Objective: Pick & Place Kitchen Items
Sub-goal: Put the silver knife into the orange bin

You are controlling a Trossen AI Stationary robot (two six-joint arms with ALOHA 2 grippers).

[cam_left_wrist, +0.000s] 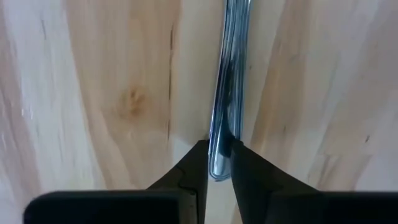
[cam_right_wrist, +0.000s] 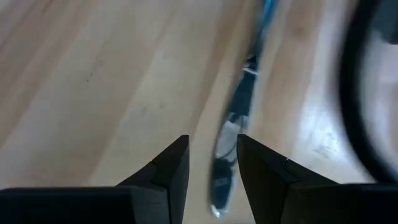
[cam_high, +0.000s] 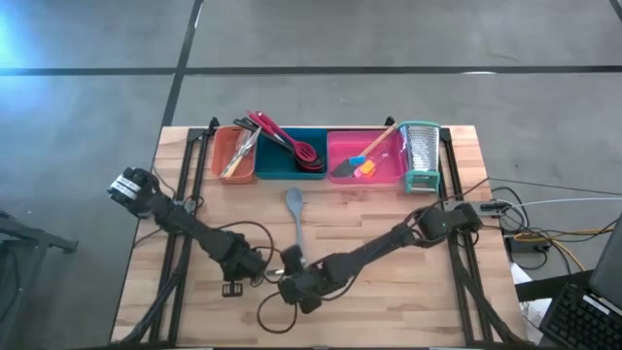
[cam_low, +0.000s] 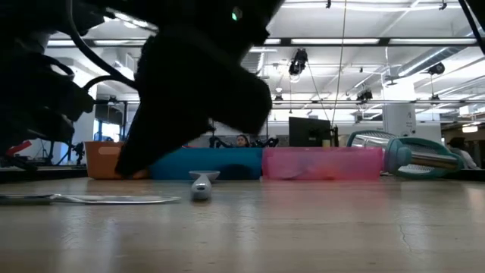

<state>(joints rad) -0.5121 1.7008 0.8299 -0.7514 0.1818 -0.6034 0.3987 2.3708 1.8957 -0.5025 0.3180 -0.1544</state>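
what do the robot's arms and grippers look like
Both arms are dark, slim, jointed links with black cables looping beside them. The left gripper and right gripper each have two matte black fingers tapering to wedge tips on a blocky black base.

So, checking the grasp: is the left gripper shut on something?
Yes. The left gripper is shut on the metal utensil's handle, its fingers pinching both sides.

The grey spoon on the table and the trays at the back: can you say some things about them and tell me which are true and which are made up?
1. The grey spoon lies on the bare table. True.
2. The left gripper is closed on a shiny metal handle. True.
3. The grater stands beside the orange tray. False: it stands beside the pink tray.
4. The teal tray is empty. False: red and black utensils lie in it.
5. The right gripper has its jaws apart. True.
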